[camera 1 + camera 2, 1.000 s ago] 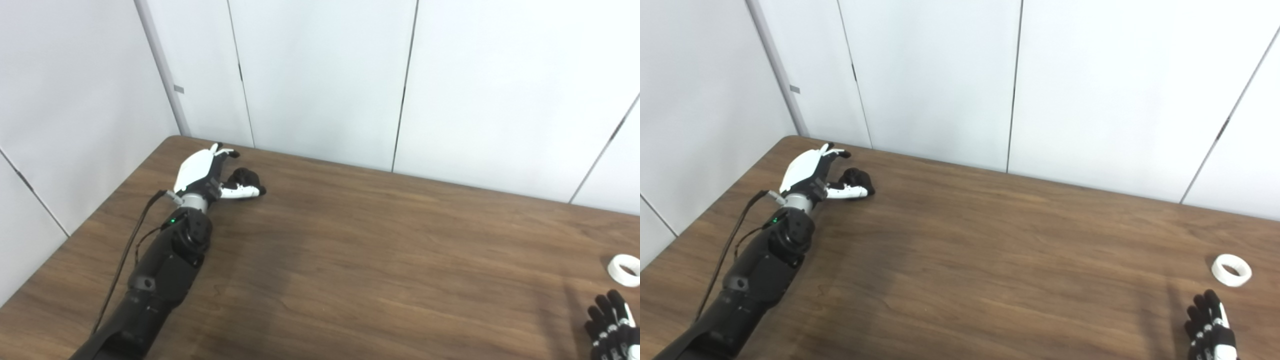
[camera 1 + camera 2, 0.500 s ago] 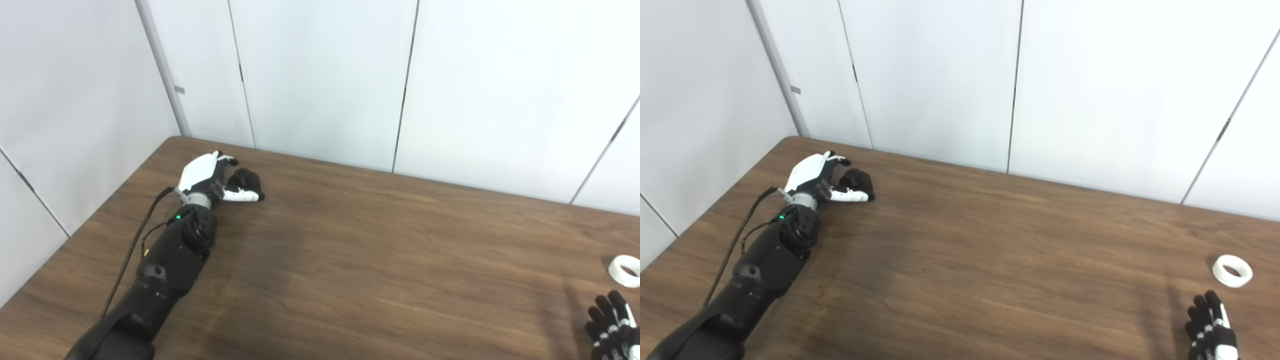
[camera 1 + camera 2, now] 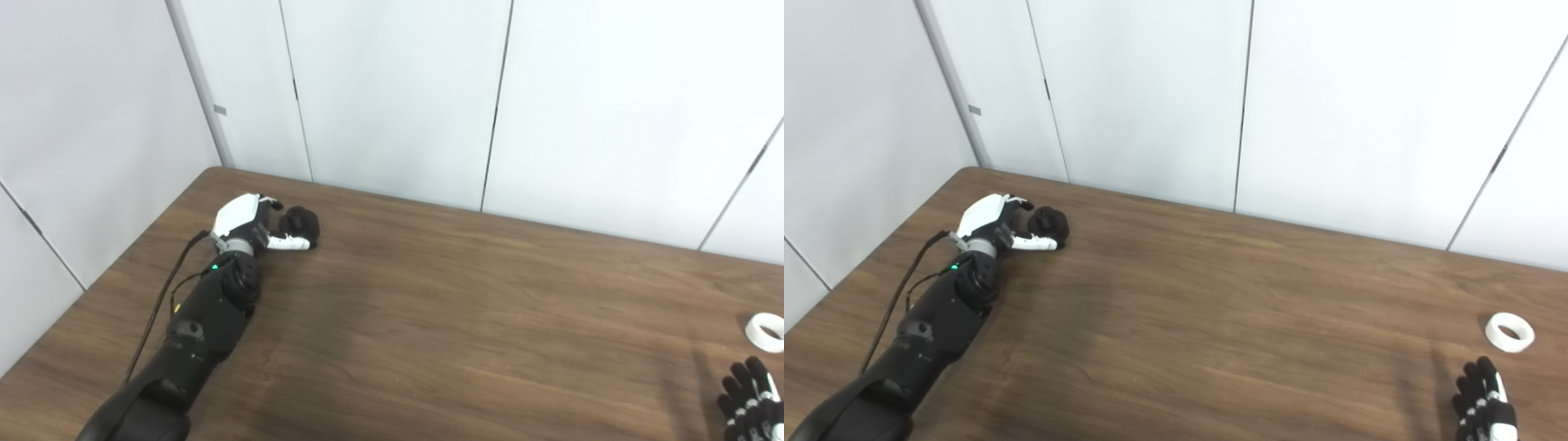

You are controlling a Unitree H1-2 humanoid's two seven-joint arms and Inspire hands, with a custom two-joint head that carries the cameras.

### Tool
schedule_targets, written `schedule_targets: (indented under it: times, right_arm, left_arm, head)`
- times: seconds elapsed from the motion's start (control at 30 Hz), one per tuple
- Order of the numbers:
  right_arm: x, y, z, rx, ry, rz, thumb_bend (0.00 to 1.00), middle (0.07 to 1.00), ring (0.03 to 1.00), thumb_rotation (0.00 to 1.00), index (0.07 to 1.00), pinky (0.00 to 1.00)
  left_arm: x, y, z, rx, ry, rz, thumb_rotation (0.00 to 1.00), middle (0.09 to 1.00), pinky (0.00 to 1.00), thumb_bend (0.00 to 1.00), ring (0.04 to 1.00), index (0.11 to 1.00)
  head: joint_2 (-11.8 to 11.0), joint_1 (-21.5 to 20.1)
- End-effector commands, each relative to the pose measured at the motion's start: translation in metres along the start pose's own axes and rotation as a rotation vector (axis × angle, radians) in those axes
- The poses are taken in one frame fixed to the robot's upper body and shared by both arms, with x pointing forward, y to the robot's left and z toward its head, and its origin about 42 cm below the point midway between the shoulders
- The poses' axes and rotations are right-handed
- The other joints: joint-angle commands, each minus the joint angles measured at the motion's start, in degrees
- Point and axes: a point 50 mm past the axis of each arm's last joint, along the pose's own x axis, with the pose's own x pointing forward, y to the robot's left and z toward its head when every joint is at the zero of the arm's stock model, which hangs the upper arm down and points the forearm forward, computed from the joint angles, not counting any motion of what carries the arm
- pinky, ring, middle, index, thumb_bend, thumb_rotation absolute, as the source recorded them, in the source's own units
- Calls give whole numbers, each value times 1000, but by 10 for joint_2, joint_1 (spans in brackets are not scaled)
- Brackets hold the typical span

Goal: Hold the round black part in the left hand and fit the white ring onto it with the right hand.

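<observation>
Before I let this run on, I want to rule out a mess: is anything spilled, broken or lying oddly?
Nothing stands out. The black part sits on the table by the left hand; the white ring lies flat, just beyond the right hand. No spill or damage shows.

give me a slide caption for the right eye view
Left hand cups the round black part at the table's far corner; white ring lies beyond the waiting right hand.

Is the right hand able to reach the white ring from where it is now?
Probably yes. The white ring lies flat on the table just beyond the right hand, with only bare wood between them and nothing on or against the ring.
</observation>
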Motion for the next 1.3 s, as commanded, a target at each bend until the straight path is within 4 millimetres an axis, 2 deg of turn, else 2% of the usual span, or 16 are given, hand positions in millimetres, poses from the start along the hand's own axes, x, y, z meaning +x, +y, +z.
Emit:
schedule_targets:
  times: [0.0,0.23,0.7,1.07,1.2,1.27]
  right_arm:
    - [-4,2,1,-2,5,10,450,982,986,1000,993,1000]
    - [-5,2,1,-4,8,10,446,981,990,1000,993,1000]
    - [-5,2,3,-11,15,4,472,982,989,1000,994,1000]
    - [-5,2,4,-6,7,1,410,989,996,1000,1000,1000]
    - [-5,2,4,-6,5,6,409,992,991,1000,1000,1000]
    - [-5,2,4,-6,8,4,408,993,996,1000,1000,1000]
  left_arm:
    - [13,33,12,9,-35,74,385,964,1000,1000,1000,820]
    - [12,32,17,-27,-50,26,416,964,1000,1000,1000,812]
    - [14,27,23,-59,-44,2,374,957,1000,971,1000,804]
    - [14,27,21,-57,-39,11,360,956,1000,971,1000,795]
    - [13,27,20,-43,-50,42,355,941,1000,974,1000,754]
    - [13,26,20,-52,-55,63,294,923,1000,935,995,698]
  head:
    - [1,0]
    - [1,-2]
    - [2,-4]
    - [2,-4]
    - [2,-4]
    - [3,-4]
